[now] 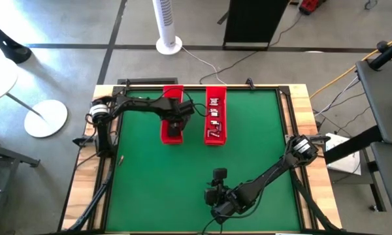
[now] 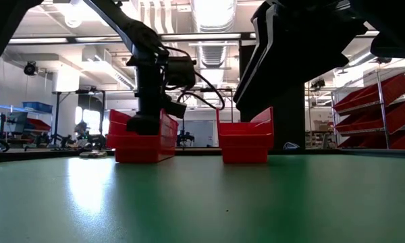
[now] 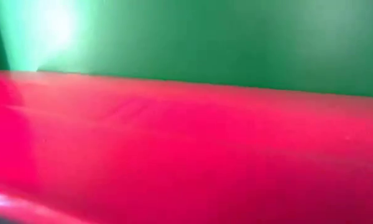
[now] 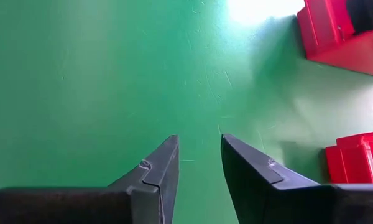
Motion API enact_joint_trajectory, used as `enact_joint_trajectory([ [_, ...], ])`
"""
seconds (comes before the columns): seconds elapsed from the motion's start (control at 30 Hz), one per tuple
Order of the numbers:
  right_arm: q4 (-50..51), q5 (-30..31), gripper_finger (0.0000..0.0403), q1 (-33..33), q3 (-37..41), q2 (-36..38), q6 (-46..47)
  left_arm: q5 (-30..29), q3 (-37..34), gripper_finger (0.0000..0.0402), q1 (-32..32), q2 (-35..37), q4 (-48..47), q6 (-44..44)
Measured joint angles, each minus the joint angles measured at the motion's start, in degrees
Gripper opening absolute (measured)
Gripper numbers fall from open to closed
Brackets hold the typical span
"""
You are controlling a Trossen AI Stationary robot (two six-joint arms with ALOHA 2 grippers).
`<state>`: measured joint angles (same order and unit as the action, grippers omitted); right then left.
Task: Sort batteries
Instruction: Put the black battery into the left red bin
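Two long red trays stand side by side at the table's far middle. The right tray (image 1: 215, 116) holds several small silvery batteries (image 1: 214, 115). My left gripper (image 1: 176, 125) points steeply down into the near end of the left tray (image 1: 172, 116). That tray's wall (image 2: 140, 145) hides the gripper's tip in the low view, and the left wrist view shows only the red tray and green mat. My right gripper (image 4: 199, 152) hovers open over bare green mat near the table's front (image 1: 219, 173), with nothing between its fingers.
The green mat (image 1: 157, 183) lies bare between the trays and the front edge. A black frame (image 1: 284, 111) runs around the mat. Beyond the table stand a white fan (image 1: 168, 26) and shelves of red bins (image 2: 374, 101).
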<state>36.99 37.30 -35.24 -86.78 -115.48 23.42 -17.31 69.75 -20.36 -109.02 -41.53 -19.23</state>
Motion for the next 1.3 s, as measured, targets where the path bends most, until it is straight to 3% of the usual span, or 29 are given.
enact_joint_trajectory([
  [0.13, 0.04, 0.0, 0.0121, 0.0, 0.02, 0.0, 0.0, -0.16, -0.31, 0.0134, 0.27, 2.47, -2.74, 0.29],
  [0.37, 0.0, 0.0, 0.0133, 0.0, 0.02, 0.0, 0.04, 0.93, -0.21, 0.0138, 3.16, 15.34, -10.3, 5.38],
  [0.57, -0.02, 0.02, 0.014, 0.0, 0.04, 0.0, 0.02, 10.81, -0.35, 0.0139, 10.0, 29.44, -16.64, 16.97],
  [0.7, -0.02, 0.05, 0.0141, 0.0, 0.07, 0.0, 0.02, 10.71, -3.28, 0.0139, 16.03, 37.73, -23.27, 25.34],
  [0.87, 0.0, 0.05, 0.0132, 0.0, 0.34, 0.0, 0.01, 10.74, -13.56, 0.0139, 23.57, 45.61, -26.25, 40.15],
  [1.07, -0.15, 0.17, 0.0124, 0.29, 0.89, 0.01, 0.0, 14.42, -27.27, 0.0139, 27.94, 48.16, -25.79, 65.93],
  [1.2, -0.97, 0.19, 0.0124, 0.46, 0.96, 0.02, 0.0, 16.95, -32.85, 0.0139, 28.08, 47.08, -25.34, 70.33],
  [1.3, -1.82, 0.18, 0.013, 0.53, 0.98, 0.02, 0.0, 16.73, -32.88, 0.0139, 27.97, 45.32, -23.48, 72.11],
])
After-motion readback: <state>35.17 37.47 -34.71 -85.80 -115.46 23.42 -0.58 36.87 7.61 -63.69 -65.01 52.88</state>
